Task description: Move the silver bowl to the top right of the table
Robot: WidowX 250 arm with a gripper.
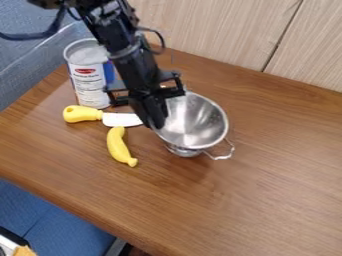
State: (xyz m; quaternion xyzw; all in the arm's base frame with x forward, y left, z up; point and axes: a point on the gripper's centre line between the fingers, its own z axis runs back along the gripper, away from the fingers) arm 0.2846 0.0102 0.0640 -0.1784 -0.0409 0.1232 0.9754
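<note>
The silver bowl [197, 122], a metal colander-like bowl with a wire handle at its lower right, is near the middle of the table [267, 200]. It looks slightly tilted, with its opening facing up and toward the right. The black gripper [157, 122] comes down from the upper left, its tips at the bowl's left rim. Whether the tips hold the rim cannot be made out, and the arm hides part of the bowl's upper left edge.
Left of the bowl lie a knife with a yellow handle [81, 114] and a yellow banana [118, 146]. A white can [89, 82] stands behind them at the upper left. A pale wood panel [220, 30] borders the table's back edge.
</note>
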